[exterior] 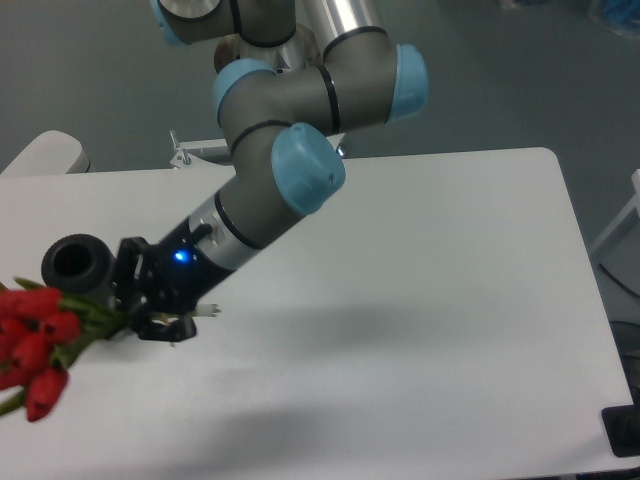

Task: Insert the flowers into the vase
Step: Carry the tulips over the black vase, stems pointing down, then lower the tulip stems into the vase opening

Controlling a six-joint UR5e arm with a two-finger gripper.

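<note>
The flowers (35, 335), red tulip-like blooms with green stems, are held in the air over the table's left edge, blooms pointing left. My gripper (135, 310) is shut on their green stems at the right end of the bunch. The vase (78, 263), a matte black cylinder, stands just above and left of the gripper, its round hole facing the camera. The vase sits close behind the flowers; whether it touches the gripper I cannot tell.
The white table (400, 330) stretches to the right. The arm's grey links and blue joint caps (305, 170) lean over the table's back left. A rounded white object (45, 152) sits beyond the table's far left corner.
</note>
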